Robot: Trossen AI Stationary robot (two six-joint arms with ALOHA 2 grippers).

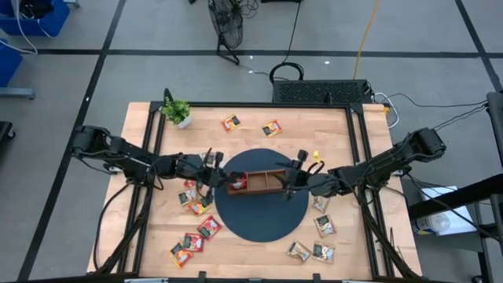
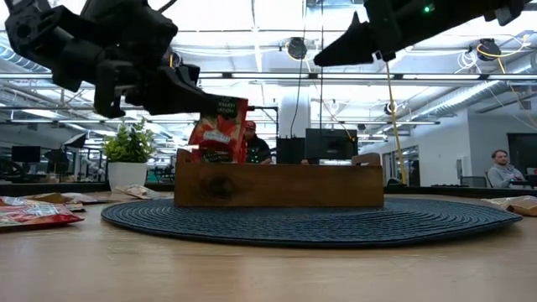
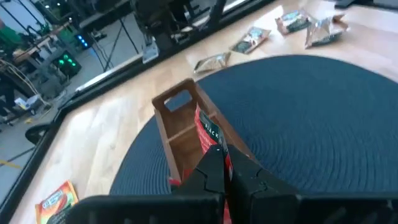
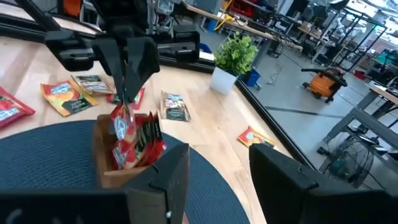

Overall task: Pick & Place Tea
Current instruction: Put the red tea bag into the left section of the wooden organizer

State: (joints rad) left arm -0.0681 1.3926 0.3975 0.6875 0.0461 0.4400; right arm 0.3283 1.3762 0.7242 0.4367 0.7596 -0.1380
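Red foil of a small square tea sachet [image 2: 220,127] is seen pinched between the closed fingers of the left gripper [image 4: 129,93], held upright directly over the left end compartment of the brown three-compartment wooden tray [image 1: 259,182], its lower edge already down among other red sachets [image 4: 135,142] standing in that compartment. The tray is set on a round dark woven mat [image 1: 262,220] at the middle of the light wooden table [image 1: 251,259]. The right gripper [image 4: 219,171] is held just beside the tray's opposite end, its fingers spread apart and nothing between them. More sachets lie loose on the table: red ones [image 1: 196,236] near the left front edge of the mat, beige-and-green ones [image 1: 321,228] to the right, two orange ones [image 1: 251,125] at the far side near a small green potted plant [image 1: 177,112]. The placing step is judged to be in hand. The next move is judged to call for the left fingers to be opened so the sachet drops in, then a straight lift clear, so that neighbouring sachets are not dragged out. Many loose sachets remain, so the task is judged far from finished.
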